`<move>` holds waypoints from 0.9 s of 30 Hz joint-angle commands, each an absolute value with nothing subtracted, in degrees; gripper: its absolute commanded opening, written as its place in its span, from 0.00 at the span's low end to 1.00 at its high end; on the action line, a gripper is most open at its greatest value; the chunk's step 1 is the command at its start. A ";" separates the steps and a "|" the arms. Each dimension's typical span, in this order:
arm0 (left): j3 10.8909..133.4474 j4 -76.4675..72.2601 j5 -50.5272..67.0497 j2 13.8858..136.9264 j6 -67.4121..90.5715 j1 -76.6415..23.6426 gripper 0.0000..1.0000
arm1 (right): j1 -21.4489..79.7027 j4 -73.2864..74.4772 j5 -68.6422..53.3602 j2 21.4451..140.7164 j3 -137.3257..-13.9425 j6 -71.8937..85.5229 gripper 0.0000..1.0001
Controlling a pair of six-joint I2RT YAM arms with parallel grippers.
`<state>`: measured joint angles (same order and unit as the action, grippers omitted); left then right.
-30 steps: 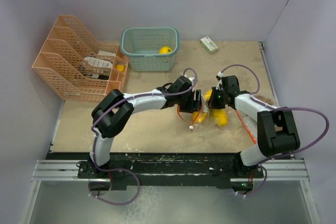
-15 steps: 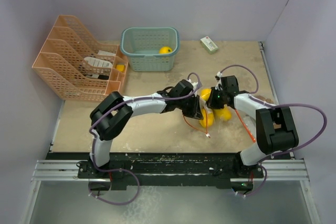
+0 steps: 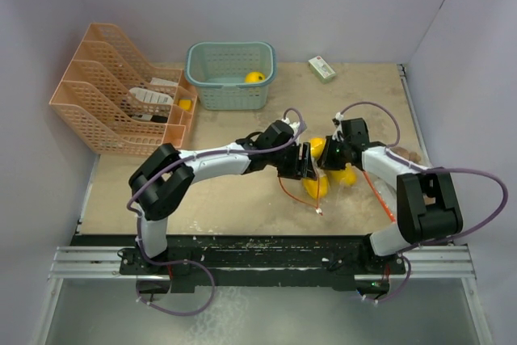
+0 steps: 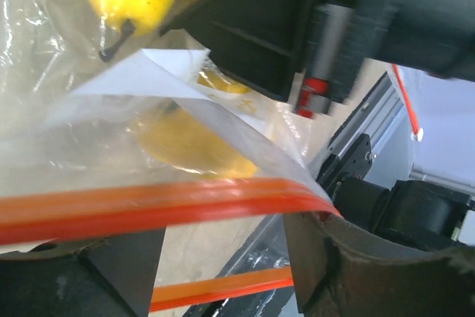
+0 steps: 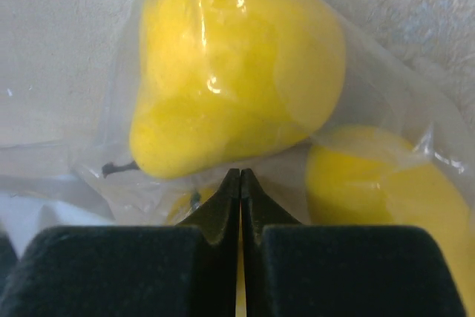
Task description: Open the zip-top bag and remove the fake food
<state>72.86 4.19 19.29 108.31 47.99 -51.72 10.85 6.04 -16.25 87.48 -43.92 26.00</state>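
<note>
The clear zip-top bag (image 3: 319,177) with an orange zip strip (image 4: 148,209) hangs low over the table's middle. Inside it are yellow fake food pieces: a pear (image 5: 237,64) and a rounder piece (image 5: 386,183). My right gripper (image 5: 240,174) is shut, pinching the bag's film just below the pear; from above it (image 3: 329,157) reaches in over the bag from the right. My left gripper (image 4: 223,239) is open, with the orange strip lying across the gap above its fingers (image 4: 319,257). In the top view it (image 3: 308,161) meets the bag from the left.
A teal basket (image 3: 230,86) at the back holds a yellow fruit (image 3: 254,77). An orange file rack (image 3: 113,107) stands back left with another yellow piece (image 3: 186,105). A white-green box (image 3: 321,69) lies back right. A small brown thing (image 3: 412,153) sits beside the right arm.
The bag and its orange strip have shifted right. My left gripper dipped toward the front, then came back up beside the right gripper. The right gripper has stayed shut.
</note>
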 commanded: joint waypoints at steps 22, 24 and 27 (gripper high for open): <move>73.83 3.74 18.25 113.10 48.90 -52.25 0.70 | 10.46 24.61 -13.75 68.13 -42.78 33.83 0.11; 73.95 3.49 18.45 113.22 49.04 -52.37 0.70 | 10.46 22.74 -15.14 70.55 -41.49 33.99 0.08; 74.01 3.34 18.45 113.13 48.96 -52.30 0.71 | 10.44 18.79 -19.67 74.72 -39.70 33.42 0.03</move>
<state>72.86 5.28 18.24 112.73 48.93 -51.94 10.72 22.46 -14.46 70.67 -41.74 33.36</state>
